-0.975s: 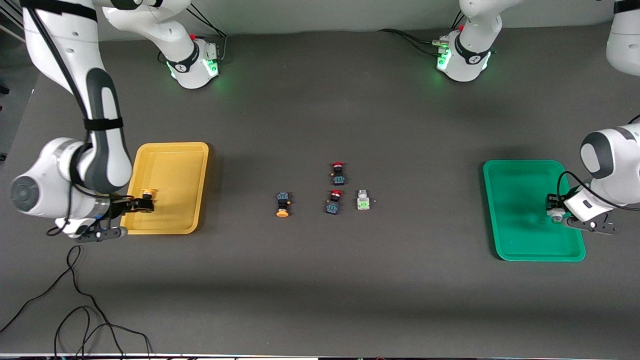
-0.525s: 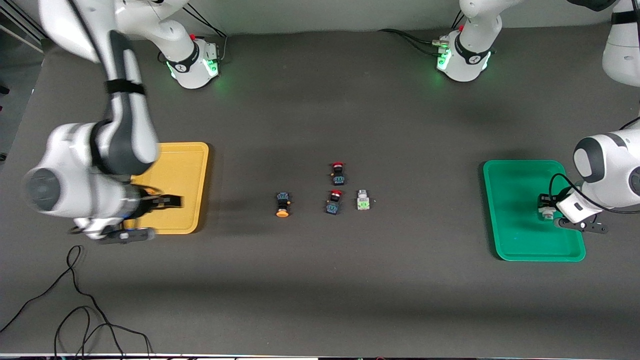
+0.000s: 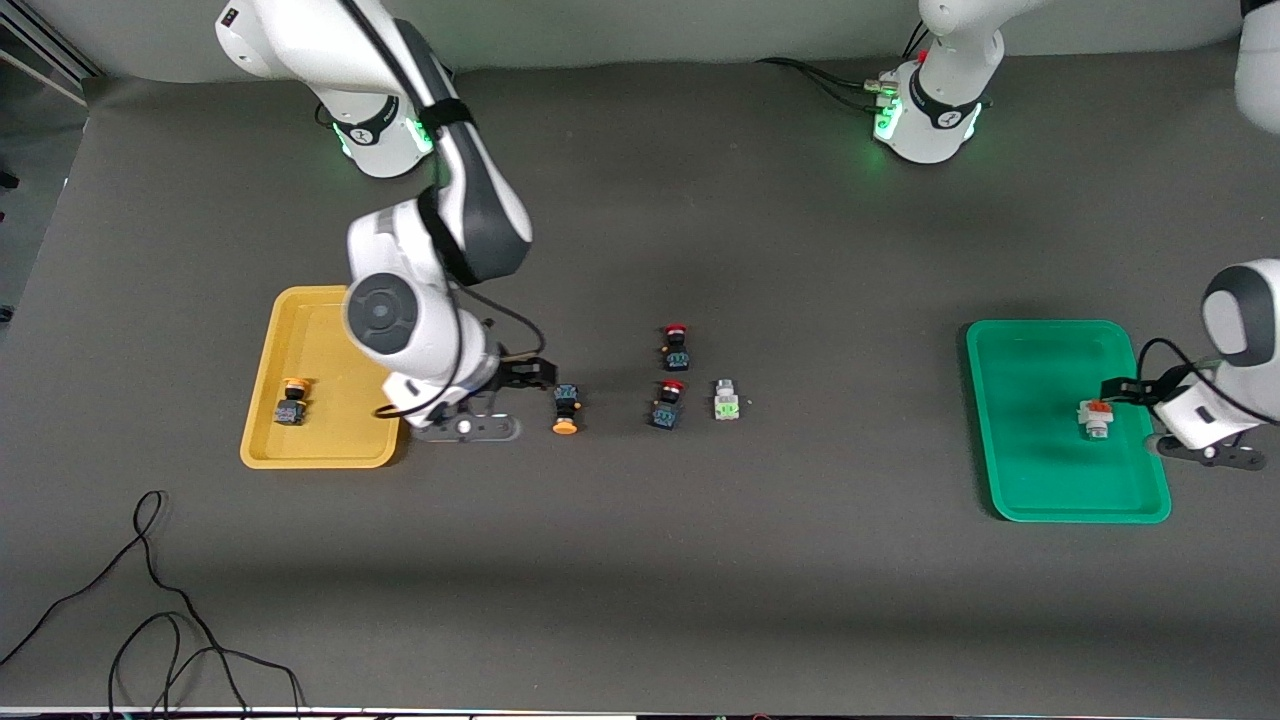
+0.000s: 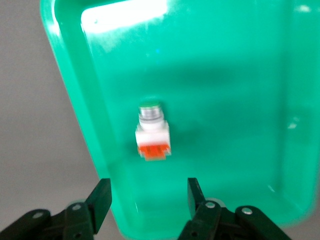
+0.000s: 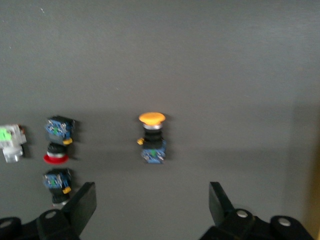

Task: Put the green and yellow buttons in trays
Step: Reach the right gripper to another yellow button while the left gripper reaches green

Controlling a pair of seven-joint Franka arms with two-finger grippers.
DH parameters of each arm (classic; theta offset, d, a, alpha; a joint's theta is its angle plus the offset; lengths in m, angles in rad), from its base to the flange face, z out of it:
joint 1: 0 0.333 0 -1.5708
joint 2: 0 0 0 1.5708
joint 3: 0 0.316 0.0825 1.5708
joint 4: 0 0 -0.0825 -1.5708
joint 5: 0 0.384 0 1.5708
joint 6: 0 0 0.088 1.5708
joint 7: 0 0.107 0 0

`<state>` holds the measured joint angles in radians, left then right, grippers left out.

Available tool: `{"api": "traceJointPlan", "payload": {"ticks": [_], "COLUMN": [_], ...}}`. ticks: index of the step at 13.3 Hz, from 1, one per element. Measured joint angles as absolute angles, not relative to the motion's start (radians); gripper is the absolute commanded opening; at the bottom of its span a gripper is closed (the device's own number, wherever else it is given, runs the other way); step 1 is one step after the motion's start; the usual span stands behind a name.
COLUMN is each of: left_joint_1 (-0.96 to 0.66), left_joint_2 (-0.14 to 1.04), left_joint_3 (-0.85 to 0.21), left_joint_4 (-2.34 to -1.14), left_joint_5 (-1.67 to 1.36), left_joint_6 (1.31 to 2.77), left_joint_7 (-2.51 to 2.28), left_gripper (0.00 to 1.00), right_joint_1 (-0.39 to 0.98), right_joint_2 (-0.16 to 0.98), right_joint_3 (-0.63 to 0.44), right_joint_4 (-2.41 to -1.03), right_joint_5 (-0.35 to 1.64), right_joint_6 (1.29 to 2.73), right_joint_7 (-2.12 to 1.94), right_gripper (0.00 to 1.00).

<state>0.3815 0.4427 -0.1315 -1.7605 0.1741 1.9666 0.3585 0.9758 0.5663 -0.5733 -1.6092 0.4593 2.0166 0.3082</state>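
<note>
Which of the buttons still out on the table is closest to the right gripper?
The yellow-capped button on the dark mat, the only loose one with an orange-yellow cap. It lies just beside the right gripper; the two red-capped buttons and the whitish green one lie toward the left arm's end.

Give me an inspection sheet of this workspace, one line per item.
Surface: dark grey table.
Job's things: yellow tray holds one orange-capped button; green tray holds a whitish button; a second orange-capped button and a whitish green-marked button lie on the table at its middle.
Clutter: two red-capped switches beside the whitish green-marked button.
Grippers: right gripper open over the second orange-capped button; left gripper open, empty, over the green tray.
Cables: black cable loops near the front camera, at the right arm's end.
Surroundings: two more white robot arms at the back edge, a pale wall behind.
</note>
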Motion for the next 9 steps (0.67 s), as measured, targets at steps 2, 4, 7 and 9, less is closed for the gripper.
{"api": "traceJointPlan", "payload": {"ticks": [2,4,7,9], "left_joint_1": [0.362,0.330,0.266,0.191], "left_joint_2": [0.400,0.380,0.382,0.397], "left_joint_3": [-0.178,-0.238,-0.326,-0.354], "left_joint_4": [-1.663,-1.563,-1.510,-1.510], "left_joint_5": [0.168,0.121,0.046,-0.032], "left_joint_6": [1.768,1.605,1.543,1.567], "left_joint_7": [0.320,0.205,-0.042,-0.200], "left_gripper": [0.65,0.65,0.66,0.71], "right_joint_1": [1.000,1.006,1.007,1.007], "right_joint_2": [0.642,0.715,0.783,0.807], "right_joint_3": [-0.570,-0.559,-0.540,-0.537], "right_joint_4": [-1.611,-1.611,-1.610,-1.610], "right_joint_5": [0.470,0.485,0.503,0.527], "right_joint_6": [2.100,2.168,2.239,2.265], "right_joint_7": [0.350,0.368,0.375,0.375], "right_gripper": [1.00,1.00,1.00,0.99]}}
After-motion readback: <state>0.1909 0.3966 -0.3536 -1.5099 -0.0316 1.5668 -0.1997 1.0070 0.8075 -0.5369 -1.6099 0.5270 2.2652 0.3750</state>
